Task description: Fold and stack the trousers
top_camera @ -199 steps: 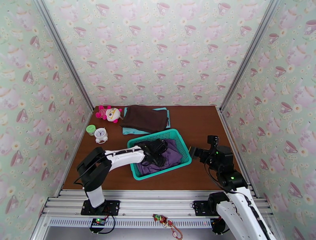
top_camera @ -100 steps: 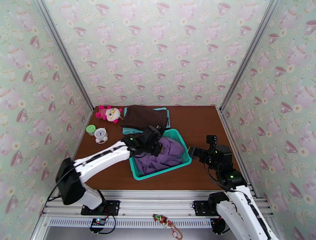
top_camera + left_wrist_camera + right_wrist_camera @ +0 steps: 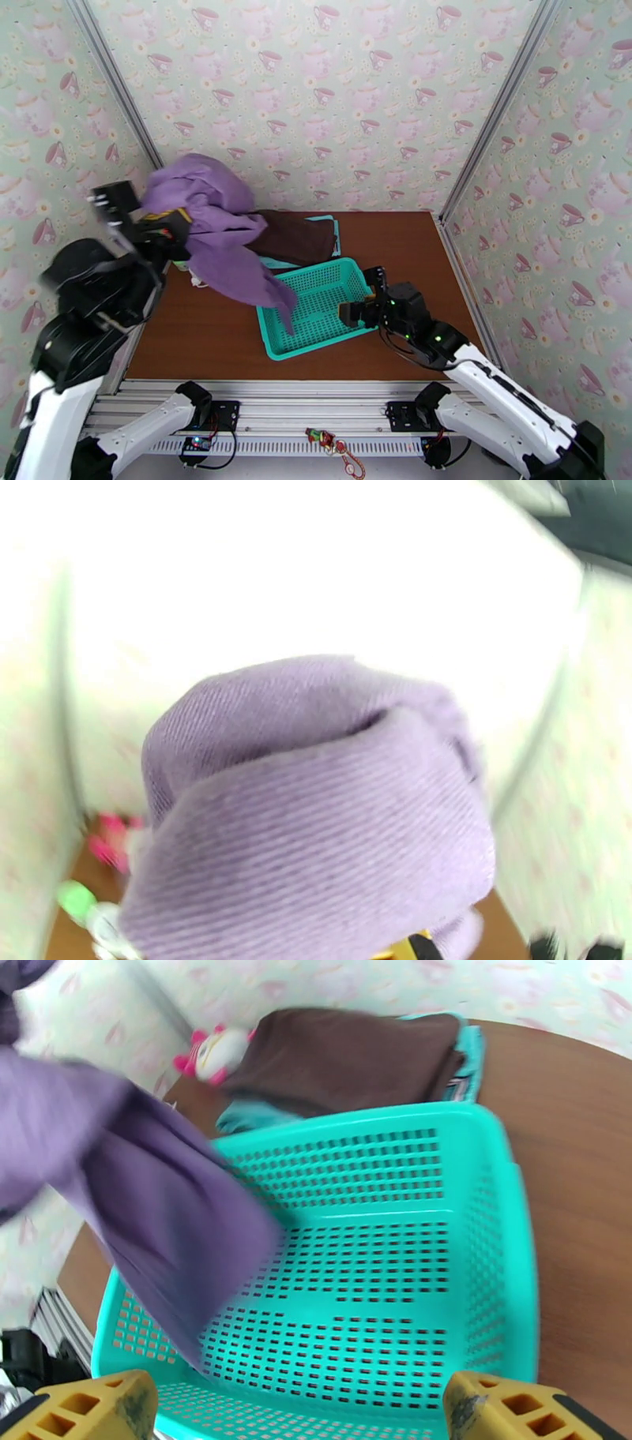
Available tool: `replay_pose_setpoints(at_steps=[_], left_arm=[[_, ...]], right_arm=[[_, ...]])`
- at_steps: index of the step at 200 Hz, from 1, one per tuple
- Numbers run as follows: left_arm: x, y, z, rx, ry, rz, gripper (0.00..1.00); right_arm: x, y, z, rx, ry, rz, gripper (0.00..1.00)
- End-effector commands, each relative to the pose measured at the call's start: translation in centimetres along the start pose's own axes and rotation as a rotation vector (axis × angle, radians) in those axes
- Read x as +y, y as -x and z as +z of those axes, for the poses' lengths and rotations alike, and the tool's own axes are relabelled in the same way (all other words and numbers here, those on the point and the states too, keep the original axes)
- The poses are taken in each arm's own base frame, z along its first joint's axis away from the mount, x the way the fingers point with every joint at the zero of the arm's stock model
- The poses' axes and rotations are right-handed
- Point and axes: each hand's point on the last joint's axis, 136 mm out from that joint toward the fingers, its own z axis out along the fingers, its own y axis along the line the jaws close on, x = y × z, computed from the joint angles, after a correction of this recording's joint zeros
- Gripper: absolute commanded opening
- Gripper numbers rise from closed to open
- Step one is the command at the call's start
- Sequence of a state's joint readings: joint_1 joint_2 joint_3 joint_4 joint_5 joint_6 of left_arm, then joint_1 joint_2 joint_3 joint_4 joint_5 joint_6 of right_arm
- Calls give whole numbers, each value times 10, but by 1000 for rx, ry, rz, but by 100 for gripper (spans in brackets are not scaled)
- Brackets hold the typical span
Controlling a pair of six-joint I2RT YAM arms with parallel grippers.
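Observation:
The purple trousers (image 3: 225,237) hang in the air at the left, bunched at the top, with one end trailing down to the teal basket (image 3: 316,345). My left gripper (image 3: 175,225) is raised high by the left wall and shut on the trousers' top, its fingers buried in the fabric. Purple cloth (image 3: 316,819) fills most of the left wrist view. My right gripper (image 3: 359,298) stands open at the basket's right rim. In the right wrist view the yellow fingertips (image 3: 87,1414) frame the basket (image 3: 505,1260), and the trousers (image 3: 142,1197) drape over its left side.
A dark brown garment (image 3: 292,237) lies folded on a light teal cloth (image 3: 332,229) at the back of the table. A pink toy (image 3: 213,1051) sits left of it. Bare brown tabletop (image 3: 403,253) lies right of the basket and near the front left.
My left arm swung up and to the left, pulling the trousers out of the basket. My right gripper moved left up to the basket's right rim, staying open.

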State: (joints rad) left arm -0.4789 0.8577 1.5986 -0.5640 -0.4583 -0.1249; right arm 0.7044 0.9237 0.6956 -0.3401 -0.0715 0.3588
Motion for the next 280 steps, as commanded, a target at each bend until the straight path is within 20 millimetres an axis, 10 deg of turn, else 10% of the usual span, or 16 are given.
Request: replay_pose_setpoints(at_steps=[1,34,87,139,229,280], left_arm=[[36,81,-35,-288,173,-15,0],[44,96,-38,-293,250,50,0],[57,2,-12,-79,317,195,0],[79,-58,-30,-6,331,184,0],[77,-83,-28,34,299,209,0],[68,-92,-19,49,253,217,0]], right_arm=[[23,16,20,-28,-9,-98,99],[77,9,63,41,56,-189,100],[140,-14,138,150,22,-222,90],[167,-50,173,270,-22,-270,74],[133,-69,171,346,-190,-263,29],[73,-66,137,345,-310,-157,8]])
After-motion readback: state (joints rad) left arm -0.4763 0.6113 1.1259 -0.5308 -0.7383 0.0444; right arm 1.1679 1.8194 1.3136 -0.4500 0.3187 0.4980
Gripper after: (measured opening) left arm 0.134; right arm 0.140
